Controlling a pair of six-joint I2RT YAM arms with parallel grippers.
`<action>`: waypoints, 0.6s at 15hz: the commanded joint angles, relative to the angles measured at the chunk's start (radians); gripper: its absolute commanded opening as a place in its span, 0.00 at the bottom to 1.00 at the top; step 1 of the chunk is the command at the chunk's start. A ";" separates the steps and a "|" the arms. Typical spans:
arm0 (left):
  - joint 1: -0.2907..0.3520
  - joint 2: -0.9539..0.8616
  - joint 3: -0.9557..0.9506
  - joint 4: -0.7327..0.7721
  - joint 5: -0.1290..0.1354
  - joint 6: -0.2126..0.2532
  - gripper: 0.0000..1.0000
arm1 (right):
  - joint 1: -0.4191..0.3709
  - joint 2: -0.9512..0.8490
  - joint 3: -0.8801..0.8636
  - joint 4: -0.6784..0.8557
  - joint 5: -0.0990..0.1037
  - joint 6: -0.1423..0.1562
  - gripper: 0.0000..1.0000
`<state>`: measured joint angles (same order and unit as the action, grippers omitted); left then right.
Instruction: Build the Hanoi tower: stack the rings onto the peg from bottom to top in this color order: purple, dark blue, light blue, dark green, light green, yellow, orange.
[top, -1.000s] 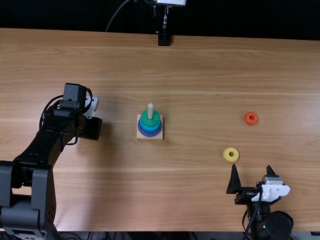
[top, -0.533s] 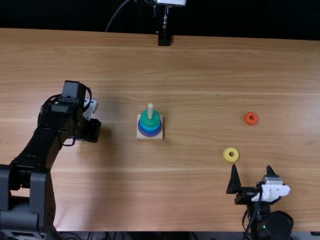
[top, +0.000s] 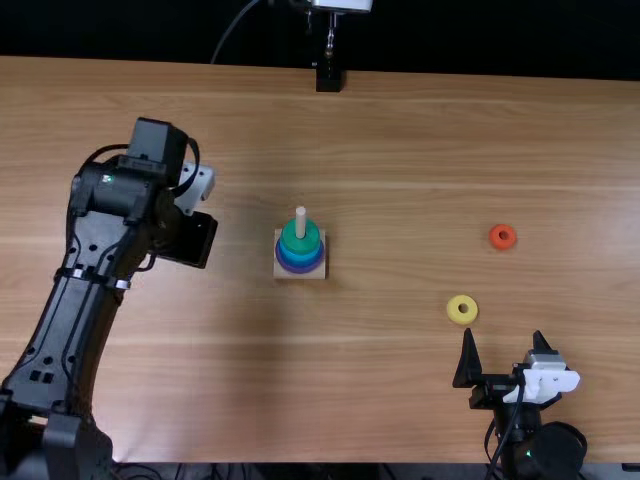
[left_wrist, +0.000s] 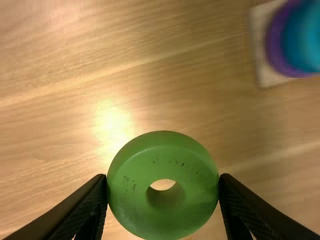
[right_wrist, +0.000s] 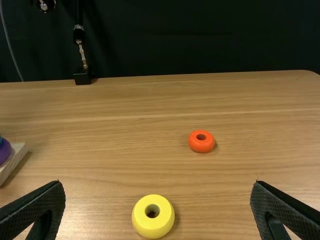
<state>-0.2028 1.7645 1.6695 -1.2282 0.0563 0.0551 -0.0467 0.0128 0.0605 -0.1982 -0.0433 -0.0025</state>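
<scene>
While ring-wide, left jaws against green ring (left_wrist: 162, 217).

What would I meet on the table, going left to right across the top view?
Left arm → wooden base with its peg and stacked rings → yellow ring → orange ring.
</scene>
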 joint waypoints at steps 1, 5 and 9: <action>-0.032 -0.005 0.090 -0.031 0.001 -0.007 0.00 | -0.010 -0.013 -0.045 -0.077 -0.006 -0.005 1.00; -0.103 0.084 0.297 -0.090 0.008 -0.083 0.00 | -0.010 -0.013 -0.045 -0.077 -0.006 -0.005 1.00; -0.173 0.214 0.487 -0.156 0.014 -0.120 0.00 | -0.010 -0.013 -0.045 -0.077 -0.006 -0.005 1.00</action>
<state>-0.3653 1.9644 2.1155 -1.3819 0.0605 -0.0395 -0.0467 0.0128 0.0605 -0.1982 -0.0433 -0.0021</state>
